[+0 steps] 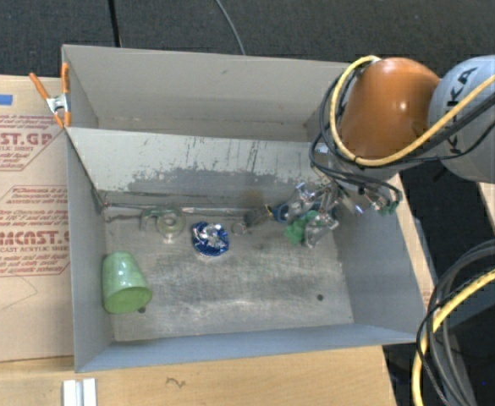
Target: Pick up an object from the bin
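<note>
- The bin [374, 269]: its right wall slopes close beside my gripper [313, 218]; drifting sideways could scrape it.
- The green cup [124, 283], lower left, well apart: no trouble.
- The blue-and-white round thing [209, 238], mid-floor: a nudge might roll it.
- The small green piece [295, 232] at my tip: I cannot tell whether my jaws are apart or clamped, so it may slip.

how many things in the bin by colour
green: 2 (cup, small piece at right)
blue-and-white: 1 (round thing)
clear: 1 (clear piece)
total: 4
</note>
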Controlling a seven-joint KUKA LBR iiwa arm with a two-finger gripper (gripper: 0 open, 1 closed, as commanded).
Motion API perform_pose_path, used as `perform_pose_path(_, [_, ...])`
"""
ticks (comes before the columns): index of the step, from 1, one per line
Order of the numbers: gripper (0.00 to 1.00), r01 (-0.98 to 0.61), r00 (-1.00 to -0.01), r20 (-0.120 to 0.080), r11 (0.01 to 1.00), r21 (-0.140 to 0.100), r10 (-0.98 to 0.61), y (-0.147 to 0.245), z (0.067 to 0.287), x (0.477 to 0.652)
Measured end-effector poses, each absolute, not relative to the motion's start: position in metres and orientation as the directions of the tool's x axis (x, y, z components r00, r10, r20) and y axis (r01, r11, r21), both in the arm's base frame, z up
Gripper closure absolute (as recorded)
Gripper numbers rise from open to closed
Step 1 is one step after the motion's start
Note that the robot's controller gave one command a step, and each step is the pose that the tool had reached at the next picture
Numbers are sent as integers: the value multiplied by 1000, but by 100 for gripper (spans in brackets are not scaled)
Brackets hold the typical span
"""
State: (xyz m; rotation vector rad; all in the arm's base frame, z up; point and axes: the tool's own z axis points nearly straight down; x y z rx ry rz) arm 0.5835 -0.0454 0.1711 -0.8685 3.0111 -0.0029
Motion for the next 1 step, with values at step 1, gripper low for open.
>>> perform_pose_path(1, [100,-532,-847,-4,847,-2,-532,-44,183,584])
